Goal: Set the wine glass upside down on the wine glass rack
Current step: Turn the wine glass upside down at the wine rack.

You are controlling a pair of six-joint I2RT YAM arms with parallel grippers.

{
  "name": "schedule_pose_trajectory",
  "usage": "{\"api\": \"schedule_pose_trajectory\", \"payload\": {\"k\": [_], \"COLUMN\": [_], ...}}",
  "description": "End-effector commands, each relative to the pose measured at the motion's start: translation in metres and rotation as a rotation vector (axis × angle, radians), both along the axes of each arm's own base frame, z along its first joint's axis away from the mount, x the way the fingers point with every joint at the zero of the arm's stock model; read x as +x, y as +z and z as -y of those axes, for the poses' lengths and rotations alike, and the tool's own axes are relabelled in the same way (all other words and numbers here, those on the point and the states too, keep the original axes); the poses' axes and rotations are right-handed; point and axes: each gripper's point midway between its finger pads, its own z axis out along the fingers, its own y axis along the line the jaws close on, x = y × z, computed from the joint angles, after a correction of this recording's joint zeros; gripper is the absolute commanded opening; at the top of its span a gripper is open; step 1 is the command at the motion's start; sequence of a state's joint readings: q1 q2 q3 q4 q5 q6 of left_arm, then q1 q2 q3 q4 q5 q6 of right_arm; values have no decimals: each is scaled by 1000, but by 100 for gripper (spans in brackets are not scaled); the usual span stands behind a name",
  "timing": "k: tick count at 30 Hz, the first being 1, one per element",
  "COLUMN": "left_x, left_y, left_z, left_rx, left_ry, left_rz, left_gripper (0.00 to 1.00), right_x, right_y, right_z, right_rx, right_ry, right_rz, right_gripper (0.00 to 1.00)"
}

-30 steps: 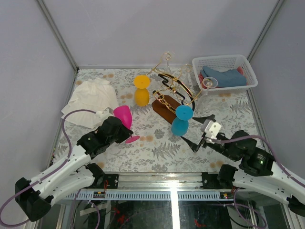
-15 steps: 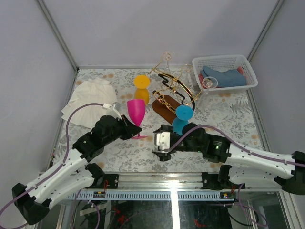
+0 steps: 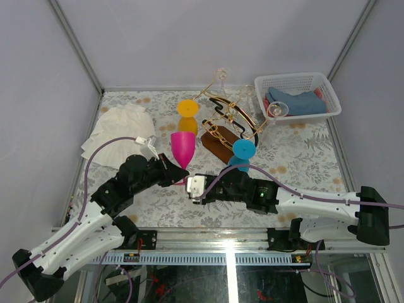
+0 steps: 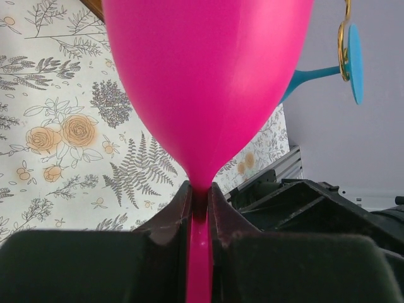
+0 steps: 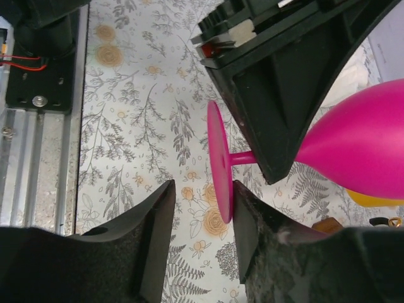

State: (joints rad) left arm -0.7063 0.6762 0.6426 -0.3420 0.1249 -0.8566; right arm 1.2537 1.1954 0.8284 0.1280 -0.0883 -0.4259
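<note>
While your left fingers (image 4: 165, 222) clamp the pink plastic wine glass (image 4: 208, 82) by its stem, your right fingers (image 5: 153, 243) straddle its foot (image 5: 219, 161), apart.

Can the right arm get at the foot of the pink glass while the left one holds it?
Probably yes. The left jaws pinch the pink glass only by its stem, under the bowl, so the foot is bare, and the right jaws stand open on either side of it.
</note>
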Motion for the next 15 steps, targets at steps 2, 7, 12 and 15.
{"api": "schedule_pose_trajectory", "payload": {"k": [2,7,12,15], "left_x": [-3,-4,-7,-9], "left_y": [21,24,27,30], "left_z": [8,9,9,8], "left_rx": [-64,-71,-78,-84], "left_ry": [-46,-57,-67,-70], "left_rz": [66,70,76,86], "left_gripper": [0,0,7,11], "right_x": [9,13,14,13], "right_y": [32,32,32,35], "right_z": [-16,-18,-21,-22], "right_rx": [109,113,109,118], "right_ry": [-49,-73,-86,-85], "right_rz": [16,11,-8,-20], "right_gripper": [41,26,1,0]}}
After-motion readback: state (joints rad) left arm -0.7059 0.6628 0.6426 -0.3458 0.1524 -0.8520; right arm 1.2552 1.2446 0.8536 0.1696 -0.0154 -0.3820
